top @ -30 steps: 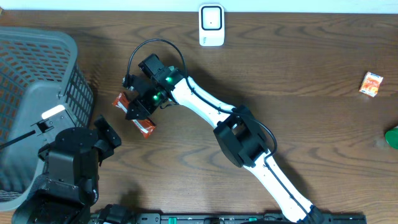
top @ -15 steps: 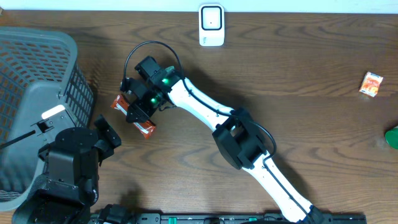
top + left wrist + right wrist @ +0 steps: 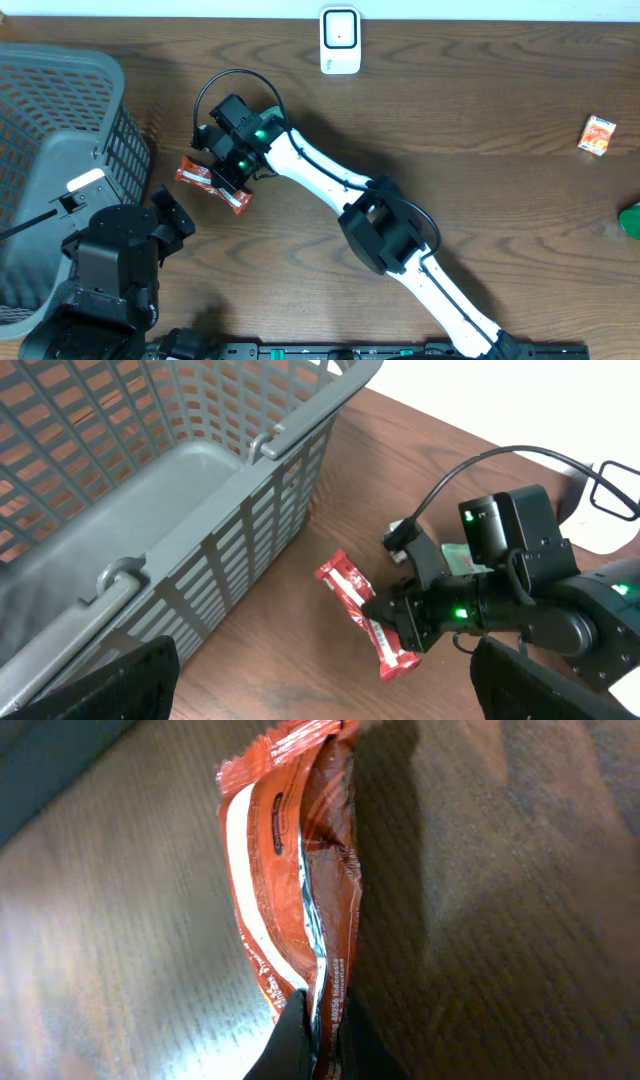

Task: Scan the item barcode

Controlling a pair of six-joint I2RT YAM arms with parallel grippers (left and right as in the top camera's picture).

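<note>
seam of the red snack wrapper (image 3: 285,870) is nipped in my closed right pincer (image 3: 318,1045), ready for carrying to the far scanner (image 3: 340,40); left pincer (image 3: 325,695) spread wide, empty.

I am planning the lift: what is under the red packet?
Only the wooden table shows under the red packet. The right gripper, shut on it, covers the middle part.

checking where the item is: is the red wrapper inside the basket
No, the wrapper is outside the basket, beside its wall, pinched in the right gripper.
</note>
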